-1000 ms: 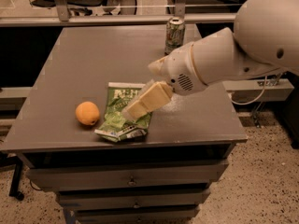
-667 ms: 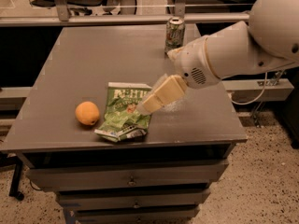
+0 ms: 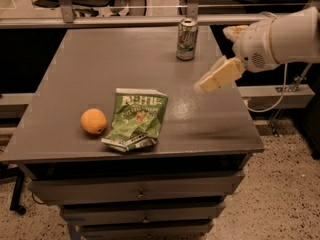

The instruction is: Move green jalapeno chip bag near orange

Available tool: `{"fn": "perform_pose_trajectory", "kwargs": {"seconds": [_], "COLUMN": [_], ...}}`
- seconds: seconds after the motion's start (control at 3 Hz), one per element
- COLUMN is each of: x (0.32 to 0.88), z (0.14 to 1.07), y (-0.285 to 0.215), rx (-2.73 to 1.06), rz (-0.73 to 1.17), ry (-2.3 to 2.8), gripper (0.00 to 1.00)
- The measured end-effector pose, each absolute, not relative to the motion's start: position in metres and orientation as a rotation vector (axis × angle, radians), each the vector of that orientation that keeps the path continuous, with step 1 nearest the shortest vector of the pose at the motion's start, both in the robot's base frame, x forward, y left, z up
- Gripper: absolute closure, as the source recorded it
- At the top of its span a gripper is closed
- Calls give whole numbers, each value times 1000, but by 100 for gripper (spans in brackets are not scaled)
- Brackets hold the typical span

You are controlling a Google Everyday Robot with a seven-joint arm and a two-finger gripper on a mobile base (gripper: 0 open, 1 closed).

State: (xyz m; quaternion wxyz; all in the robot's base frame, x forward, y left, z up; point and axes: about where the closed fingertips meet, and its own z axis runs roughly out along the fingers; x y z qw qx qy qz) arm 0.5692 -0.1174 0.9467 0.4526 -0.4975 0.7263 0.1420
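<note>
Green jalapeno chip bag (image 3: pixel 136 120) lay just beside the orange (image 3: pixel 93 121), job seemingly done; the gripper (image 3: pixel 216 77) hovered well apart, empty, fully open.

The bag (image 3: pixel 136 119), crinkled green and white with pale lettering, lies flat on the counter (image 3: pixel 90 54) just left of the frame's centre. Its straight top edge faces the back and its crumpled lower end is near the front edge. The orange (image 3: pixel 93 121), small, round and dull-skinned, sits just beside the bag's left side at centre left. The hand (image 3: pixel 207 84) hangs over the counter's right part, right of centre in the upper half, well apart from both.
</note>
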Motion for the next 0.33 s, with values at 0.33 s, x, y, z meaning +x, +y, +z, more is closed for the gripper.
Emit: {"fn": "perform_pose_trajectory", "kwargs": {"seconds": [0.33], "x": [574], "z": [954], "y": [-119], "rx": [-1227], "rz": [341], "ry": [1776], "gripper": [0]}}
